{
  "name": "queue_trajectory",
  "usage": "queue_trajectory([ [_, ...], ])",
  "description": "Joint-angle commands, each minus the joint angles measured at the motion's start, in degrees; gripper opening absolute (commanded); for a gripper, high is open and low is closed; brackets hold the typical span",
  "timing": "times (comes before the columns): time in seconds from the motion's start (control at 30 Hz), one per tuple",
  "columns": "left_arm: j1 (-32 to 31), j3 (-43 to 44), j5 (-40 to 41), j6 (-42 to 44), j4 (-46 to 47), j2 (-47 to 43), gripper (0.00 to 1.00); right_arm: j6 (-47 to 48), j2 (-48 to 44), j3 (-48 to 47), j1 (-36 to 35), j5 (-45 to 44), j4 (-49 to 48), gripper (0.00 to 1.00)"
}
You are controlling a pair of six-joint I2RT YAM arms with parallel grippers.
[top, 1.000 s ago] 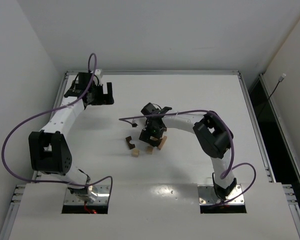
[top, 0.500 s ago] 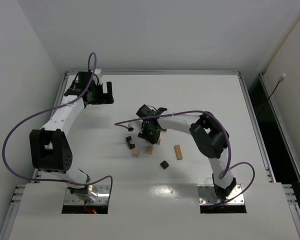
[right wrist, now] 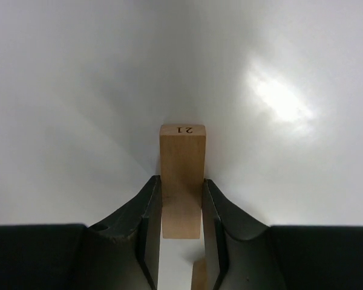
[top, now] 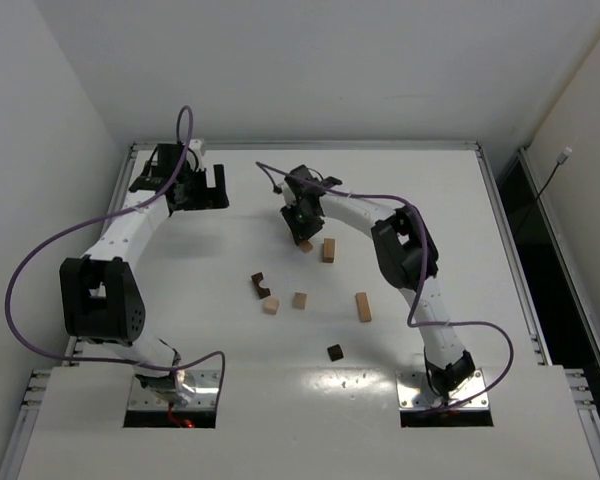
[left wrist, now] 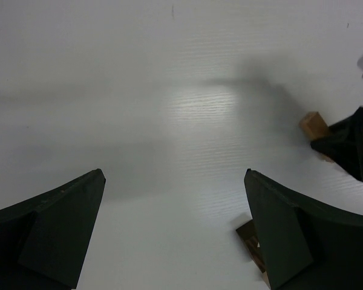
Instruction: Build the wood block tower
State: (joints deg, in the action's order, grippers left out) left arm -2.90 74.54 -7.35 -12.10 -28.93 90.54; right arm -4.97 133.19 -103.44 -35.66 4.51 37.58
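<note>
Right wrist view: a tan block (right wrist: 182,151) is clamped by the right end effector (right wrist: 181,184); square, gentle placement is needed.

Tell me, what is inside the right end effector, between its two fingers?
The right end effector holds a light tan wooden block, marked 21 on its far end. Its fingers cover the block's gripped sides, and the underside cannot be seen.
</note>
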Motion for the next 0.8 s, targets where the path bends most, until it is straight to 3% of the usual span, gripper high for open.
queue_trajectory([
  [0.0, 0.7, 2.27, -0.73, -0.65, 0.19, -0.1, 1.0, -12.95, 6.11, -6.68, 0.85, -5.64, 3.18, 0.0],
  [0.17, 1.23, 2.8, -0.73, -0.65, -0.34, -0.1, 1.0, -18.14, 4.28, -2.92, 1.38, -12.33, 2.93, 0.0],
  [0.3, 1.23, 3.33, -0.73, -0.65, -0.34, 0.51, 1.0, -20.16, -3.0, 12.15, 5.68, -9.89, -0.31, 0.0],
  [0.47, 1.23, 3.86, -1.95, -1.17, 0.19, 1.56, 1.0, -21.83, -14.69, 24.31, 10.17, -7.85, -4.44, 0.0],
  [0.77, 1.23, 4.38, -3.02, -1.7, 0.71, 2.09, 1.0, -21.83, -16.99, 23.56, 15.09, -9.79, -3.83, 0.0],
])
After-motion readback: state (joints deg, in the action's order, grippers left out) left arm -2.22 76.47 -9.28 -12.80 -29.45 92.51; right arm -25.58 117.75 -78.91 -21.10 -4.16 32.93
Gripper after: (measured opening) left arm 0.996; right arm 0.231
